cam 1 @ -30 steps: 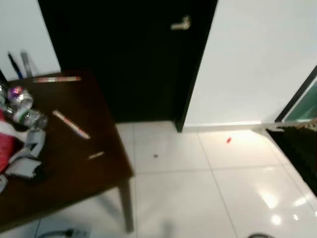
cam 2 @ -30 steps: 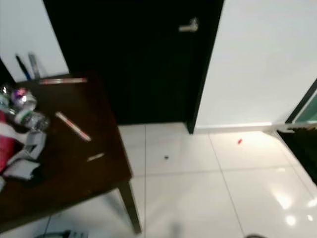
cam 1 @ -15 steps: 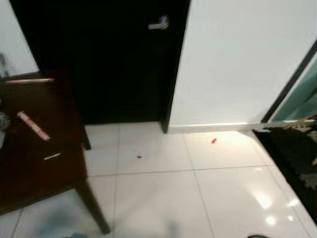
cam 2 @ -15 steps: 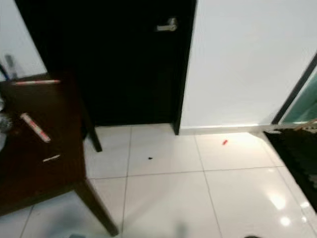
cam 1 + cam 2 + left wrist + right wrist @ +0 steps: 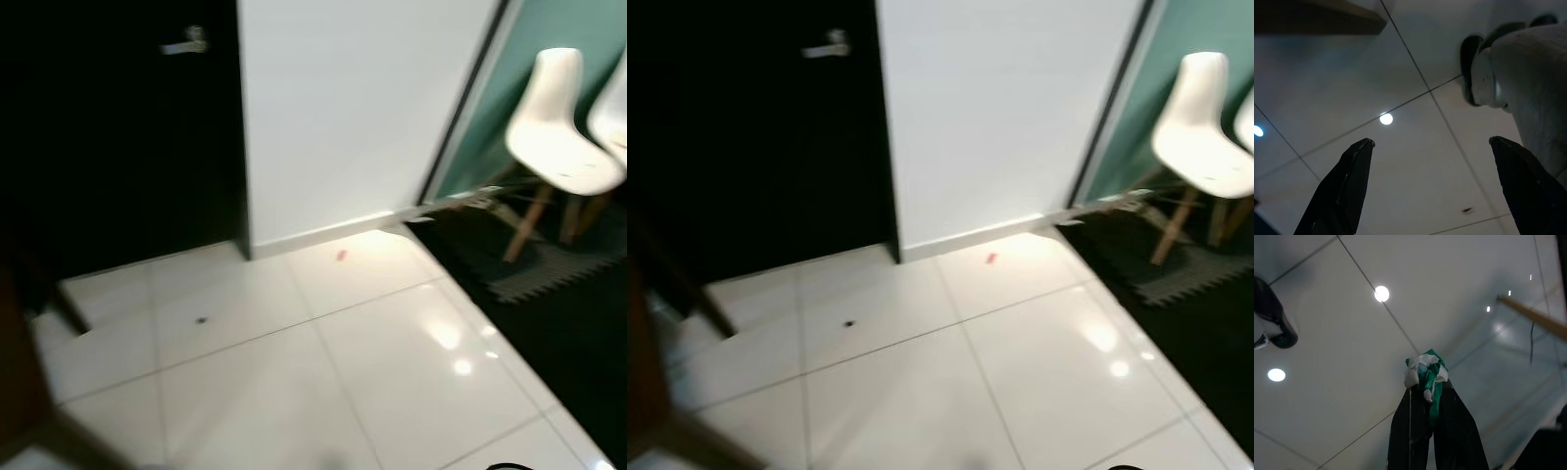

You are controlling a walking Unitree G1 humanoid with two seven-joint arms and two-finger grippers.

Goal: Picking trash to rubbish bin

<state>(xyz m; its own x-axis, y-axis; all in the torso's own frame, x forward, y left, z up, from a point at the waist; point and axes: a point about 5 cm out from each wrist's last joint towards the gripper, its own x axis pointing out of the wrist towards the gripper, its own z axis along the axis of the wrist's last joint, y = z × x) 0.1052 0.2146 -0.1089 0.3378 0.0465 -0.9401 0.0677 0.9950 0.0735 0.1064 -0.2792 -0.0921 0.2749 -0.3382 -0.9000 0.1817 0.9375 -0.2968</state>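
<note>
- Overhead, the head camera looks down on a glossy white tiled floor (image 5: 323, 372), and the picture is somewhat blurred.
- At the far left stands a black door (image 5: 118, 137) with a silver lever handle (image 5: 186, 44), and to its right a plain white wall (image 5: 353, 108).
- A small red scrap (image 5: 341, 256) lies on the floor near the foot of that wall; a small dark speck (image 5: 202, 319) lies on the tiles further left.
- On the far right, a white moulded chair with wooden legs (image 5: 554, 137) stands on a dark mat (image 5: 549, 284) before a teal wall (image 5: 509, 88).
- A dark brown counter edge (image 5: 642, 382) shows at the near left.
- The right pincer (image 5: 1431, 401) is closed on a crumpled green and white wrapper (image 5: 1426, 374), which sticks out past the fingertips above the tiles; this piece of trash is held in the air, not on the floor.
- The left pincer (image 5: 1432, 152) hangs with its black fingers (image 5: 1347, 191) spread wide apart and nothing between them, pointing at the tiles beside the robot's grey leg and foot (image 5: 1518, 83).
</note>
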